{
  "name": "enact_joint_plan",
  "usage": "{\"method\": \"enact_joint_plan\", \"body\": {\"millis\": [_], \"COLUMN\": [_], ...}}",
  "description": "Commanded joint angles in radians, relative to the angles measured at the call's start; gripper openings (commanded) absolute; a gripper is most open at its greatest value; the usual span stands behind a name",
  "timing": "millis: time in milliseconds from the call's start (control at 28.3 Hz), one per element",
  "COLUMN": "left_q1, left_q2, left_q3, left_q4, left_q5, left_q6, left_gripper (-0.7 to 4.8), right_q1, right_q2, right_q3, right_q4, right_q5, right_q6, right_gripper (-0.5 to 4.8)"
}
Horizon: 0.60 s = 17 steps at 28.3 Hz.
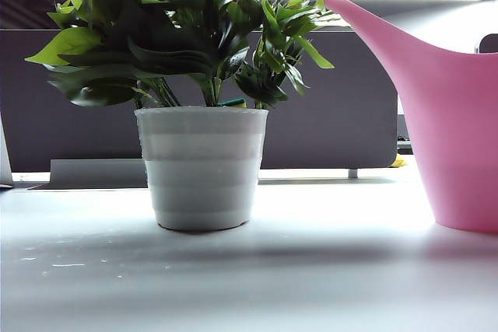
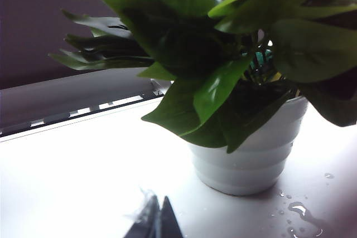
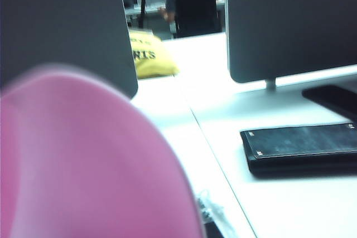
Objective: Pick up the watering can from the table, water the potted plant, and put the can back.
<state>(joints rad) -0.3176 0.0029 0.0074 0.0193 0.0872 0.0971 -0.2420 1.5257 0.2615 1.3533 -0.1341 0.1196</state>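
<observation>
Exterior view: the plant (image 1: pixel 175 29) stands in its white pot (image 1: pixel 201 167) on the table (image 1: pixel 233 277), left of centre. The can (image 1: pixel 455 130) stands just to its right, its base on the table and its spout (image 1: pixel 350 17) rising toward the outer leaves. The two sit near each other but apart, probably so that a tilt of the can would bring the spout over the foliage without a long carry. No arm or gripper shows here, and the can looks at rest, so either the pour has yet to start or the can has been set back; I cannot tell which from this view.

Left wrist view: the left gripper (image 2: pixel 157 222) sits low over the table just short of the pot (image 2: pixel 251 154), its dark tips pressed together with nothing between them. It seems parked out of the way. Water drops (image 2: pixel 301 211) lie on the table beside the pot, which hints that some watering has happened.

Right wrist view: the can's pink body (image 3: pixel 83 165) fills the near part of the picture, blurred and very close. The right gripper is mostly hidden behind it, with only a bit of fingertip showing at the bottom edge, so I cannot tell how its jaws stand or whether they touch the can. Beyond it lie a black slab (image 3: pixel 301 146) and a dark monitor (image 3: pixel 290 23).
</observation>
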Motion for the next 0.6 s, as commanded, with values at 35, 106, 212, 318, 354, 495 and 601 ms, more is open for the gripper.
{"method": "enact_joint_plan", "body": {"millis": [35, 106, 212, 318, 354, 495, 601], "left_q1": [0.001, 0.001, 0.001, 0.001, 0.001, 0.001, 0.001], "left_q2": [0.001, 0.001, 0.001, 0.001, 0.001, 0.001, 0.001], "left_q3": [0.001, 0.001, 0.001, 0.001, 0.001, 0.001, 0.001], "left_q4": [0.012, 0.012, 0.012, 0.012, 0.012, 0.012, 0.012], "left_q5": [0.004, 0.004, 0.004, 0.004, 0.004, 0.004, 0.004], "left_q6": [0.000, 0.000, 0.000, 0.000, 0.000, 0.000, 0.000], "left_gripper": [-0.05, -0.05, -0.05, -0.05, -0.05, -0.05, -0.05], "right_q1": [0.002, 0.003, 0.005, 0.006, 0.006, 0.006, -0.005], "right_q2": [-0.003, -0.003, -0.005, -0.005, -0.006, -0.044, -0.102], "right_q3": [0.004, 0.003, -0.010, -0.039, -0.056, -0.148, -0.217], "right_q4": [-0.005, -0.055, -0.087, -0.085, -0.084, 0.005, 0.052], "right_q5": [0.002, 0.001, -0.002, -0.002, -0.002, 0.019, 0.072], "right_q6": [0.011, 0.011, 0.016, 0.018, 0.019, 0.019, 0.019], "right_gripper": [1.59, 1.60, 1.65, 1.81, 1.81, 1.82, 1.99]}}
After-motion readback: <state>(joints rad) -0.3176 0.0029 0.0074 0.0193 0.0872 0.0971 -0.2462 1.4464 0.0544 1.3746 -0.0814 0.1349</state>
